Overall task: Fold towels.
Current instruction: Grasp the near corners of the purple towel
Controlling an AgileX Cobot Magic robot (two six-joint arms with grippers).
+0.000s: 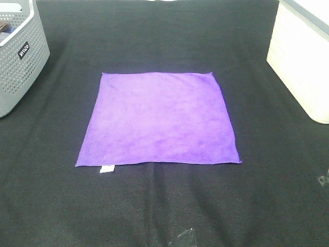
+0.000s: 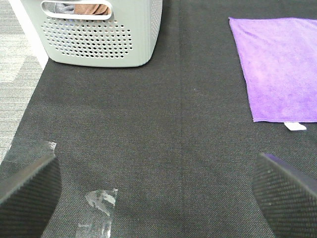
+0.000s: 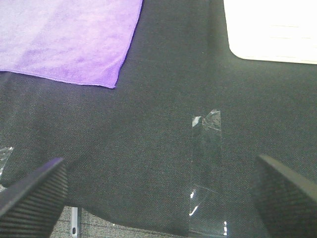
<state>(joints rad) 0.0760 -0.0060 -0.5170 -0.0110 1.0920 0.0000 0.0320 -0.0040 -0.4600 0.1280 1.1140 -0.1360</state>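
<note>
The purple towel (image 1: 158,118) lies flat and unfolded in the middle of the black table, with its small white tag (image 1: 107,168) at the near left corner. It also shows in the left wrist view (image 2: 280,67) and in the right wrist view (image 3: 64,34). Neither arm shows in the exterior high view. My left gripper (image 2: 158,193) is open and empty over bare cloth, near the front of the table, left of the towel. My right gripper (image 3: 158,193) is open and empty near the table's front edge, right of the towel's near right corner.
A grey perforated basket (image 1: 18,56) with cloths inside stands at the back left, also in the left wrist view (image 2: 99,32). A white bin (image 1: 303,62) stands at the back right. Strips of clear tape (image 3: 205,168) stick to the black table cover (image 1: 164,206) near the front.
</note>
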